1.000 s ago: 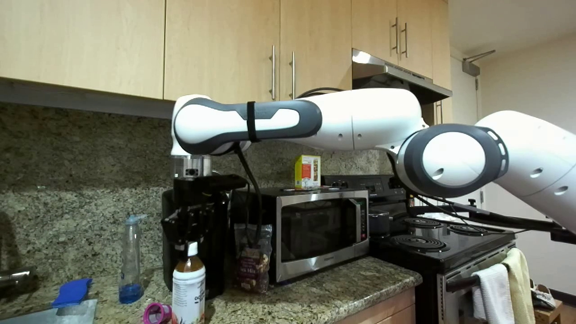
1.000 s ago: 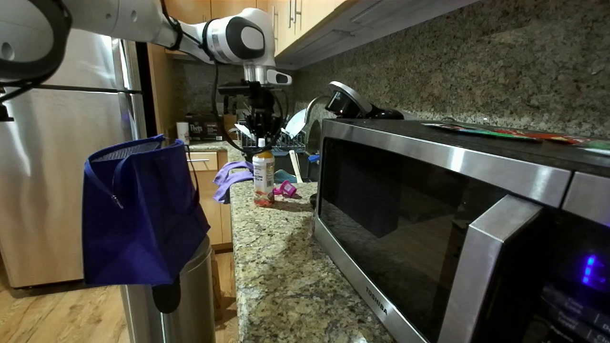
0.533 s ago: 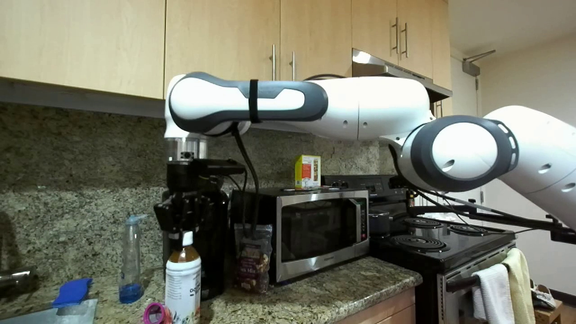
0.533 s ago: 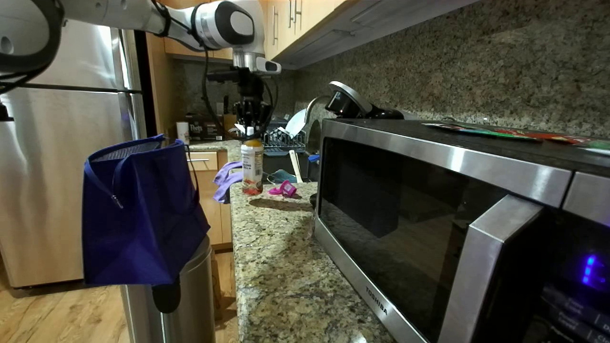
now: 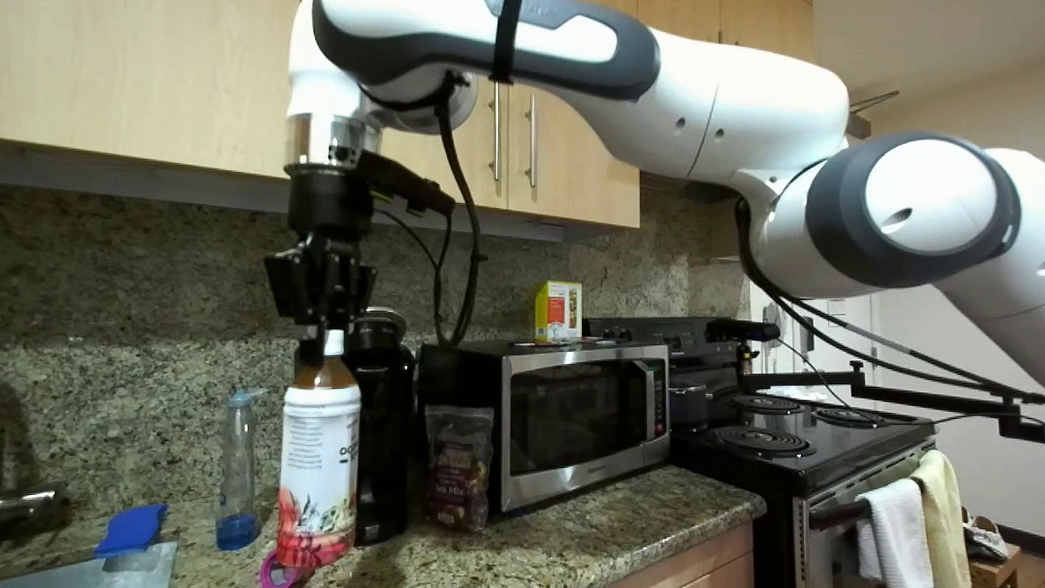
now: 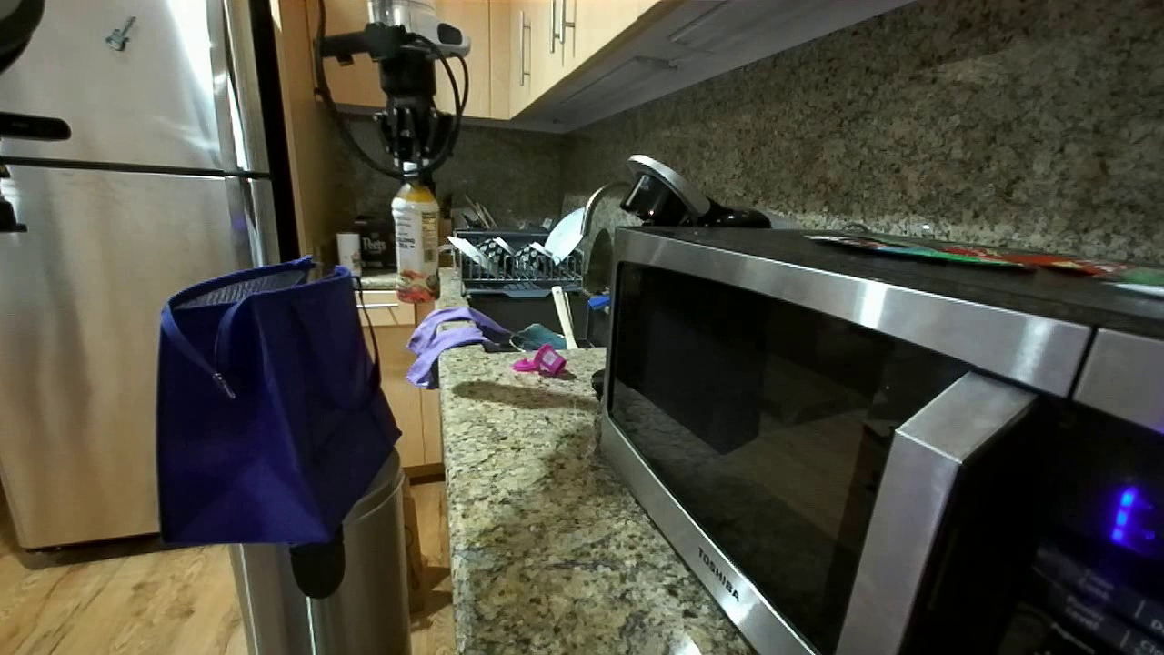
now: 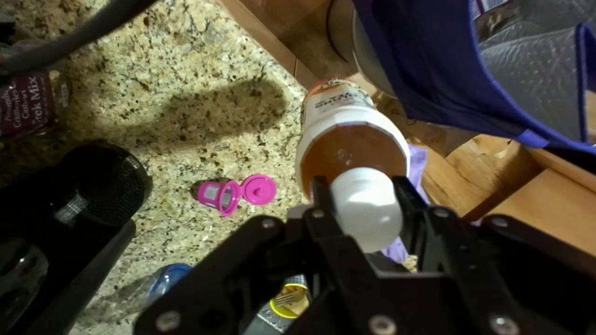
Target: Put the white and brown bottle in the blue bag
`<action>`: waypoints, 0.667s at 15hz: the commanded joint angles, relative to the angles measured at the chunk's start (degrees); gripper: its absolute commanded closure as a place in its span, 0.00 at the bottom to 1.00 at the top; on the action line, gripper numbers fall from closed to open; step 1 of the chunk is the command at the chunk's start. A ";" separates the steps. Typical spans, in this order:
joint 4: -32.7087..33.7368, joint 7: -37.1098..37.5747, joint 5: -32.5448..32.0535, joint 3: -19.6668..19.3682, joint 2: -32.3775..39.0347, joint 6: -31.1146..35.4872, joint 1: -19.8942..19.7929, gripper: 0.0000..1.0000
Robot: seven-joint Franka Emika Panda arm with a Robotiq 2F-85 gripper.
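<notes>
Hanging cap-up, bottle [image 5: 319, 465] nearly vertical

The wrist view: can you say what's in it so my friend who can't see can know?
Seen from above, the robot's black jaws hold a white and brown bottle by its top, around the white cap. An open blue bag is at the upper right. Left of the bottle, a pink lidded cup lies open on a speckled counter.

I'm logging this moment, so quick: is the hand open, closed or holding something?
Hand: closed, holding the white and brown bottle by its white cap, clear of the speckled countertop.
</notes>
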 commanded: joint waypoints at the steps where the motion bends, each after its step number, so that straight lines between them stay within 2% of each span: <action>1: -1.69 -4.34 -1.02 0.96 -4.80 -4.15 2.73 0.89; 10: -2.98 -13.65 -1.11 2.09 -8.37 -11.99 10.04 0.89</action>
